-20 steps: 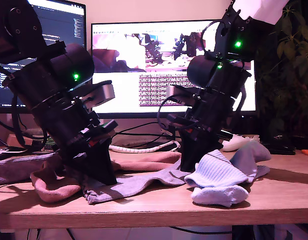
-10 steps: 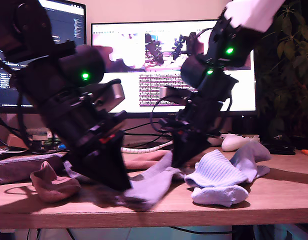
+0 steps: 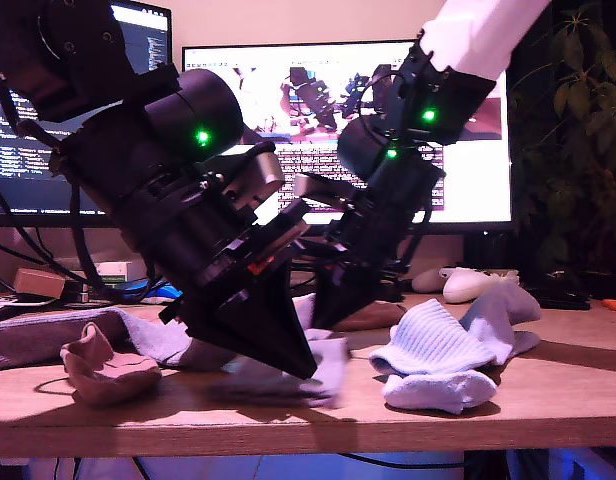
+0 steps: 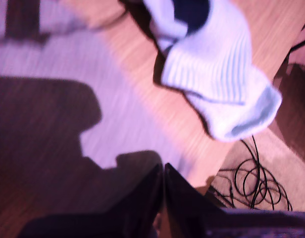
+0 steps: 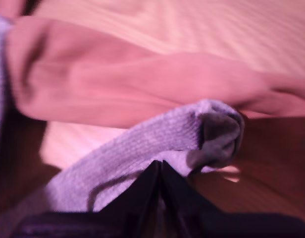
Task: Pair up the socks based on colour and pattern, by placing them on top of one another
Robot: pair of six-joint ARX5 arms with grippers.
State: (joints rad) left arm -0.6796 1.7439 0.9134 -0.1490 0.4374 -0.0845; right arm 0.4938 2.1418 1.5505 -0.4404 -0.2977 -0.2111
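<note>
My first gripper (image 3: 310, 370) (image 4: 163, 169), on the arm at the exterior view's left, is shut low over the table on one end of a grey-lilac sock (image 3: 331, 366). My second gripper (image 3: 319, 318) (image 5: 160, 166) is shut on the same grey-lilac sock (image 5: 142, 144), just above a flat salmon-pink sock (image 5: 118, 84) (image 3: 373, 315). A second salmon-pink sock (image 3: 103, 365) lies crumpled at the exterior view's left, with another grey-lilac sock (image 3: 38, 338) behind it. Two pale blue-white ribbed socks (image 3: 433, 345) (image 4: 217, 64) lie heaped at the exterior view's right.
Two monitors (image 3: 318, 130) stand behind the arms. A white mouse (image 3: 468, 284) and a plant (image 3: 588, 150) are at the exterior view's right. The table's front edge (image 3: 308, 425) runs close to the socks, and cables (image 4: 251, 183) lie on the floor below it.
The first arm swung and dragged its end of the grey-lilac sock toward the exterior view's right, off the crumpled salmon-pink sock. The second gripper rose and shifted toward the exterior view's left.
</note>
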